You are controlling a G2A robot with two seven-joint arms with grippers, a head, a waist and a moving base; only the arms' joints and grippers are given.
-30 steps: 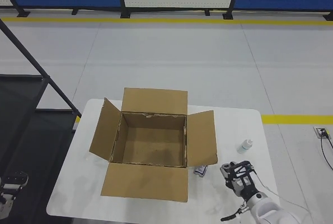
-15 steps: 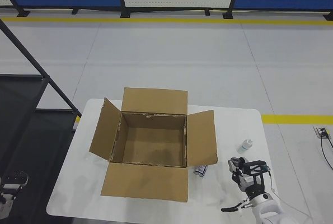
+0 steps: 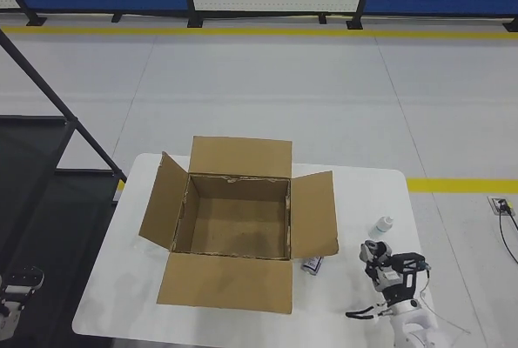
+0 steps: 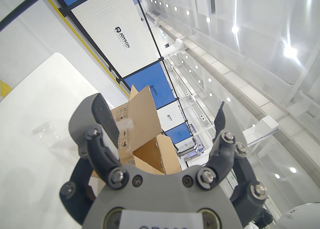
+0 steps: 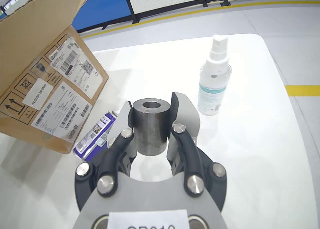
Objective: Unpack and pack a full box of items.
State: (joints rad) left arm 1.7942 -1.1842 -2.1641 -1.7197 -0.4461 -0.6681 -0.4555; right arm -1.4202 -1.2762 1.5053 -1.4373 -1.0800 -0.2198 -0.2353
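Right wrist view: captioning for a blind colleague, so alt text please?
The right claw grips an upright metal cylinder. On the white table beyond, a spray bottle stands and a purple can lies beside the open cardboard box.

Cardboard box [image 5: 37, 84] is cut off by the edge in right wrist view; its btm part is hidden behind left gripper [image 4: 160, 104] in left wrist view. Purple can [image 5: 93, 134] is partly covered by right gripper [image 5: 150, 104].

Cardboard box [image 3: 238, 228] stands open and empty; spray bottle [image 5: 214, 77] upright nearby.
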